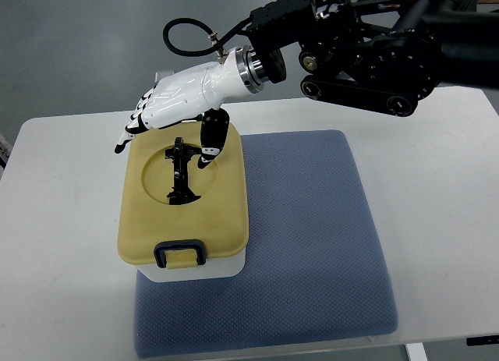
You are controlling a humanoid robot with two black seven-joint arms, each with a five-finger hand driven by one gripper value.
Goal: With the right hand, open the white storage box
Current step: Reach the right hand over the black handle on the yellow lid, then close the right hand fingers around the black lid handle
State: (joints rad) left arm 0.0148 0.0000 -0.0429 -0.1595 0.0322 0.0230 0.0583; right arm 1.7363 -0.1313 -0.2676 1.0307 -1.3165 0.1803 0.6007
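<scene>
The white storage box (195, 274) stands on the left part of a blue mat, closed under a yellow lid (222, 213). A black handle (182, 174) lies folded in the lid's round recess. A dark latch (180, 253) sits at the lid's near edge. My right hand (168, 115), white with dark fingertips, reaches in from the upper right and hovers over the far edge of the lid. Its fingers stretch left past the lid's far left corner. Its thumb (210, 143) points down beside the handle, at or just above the lid. It holds nothing.
The blue-grey mat (312, 236) covers the middle of the white table (62, 221). The black forearm (366, 57) of the right arm hangs over the table's far right. Grey floor lies beyond the far edge.
</scene>
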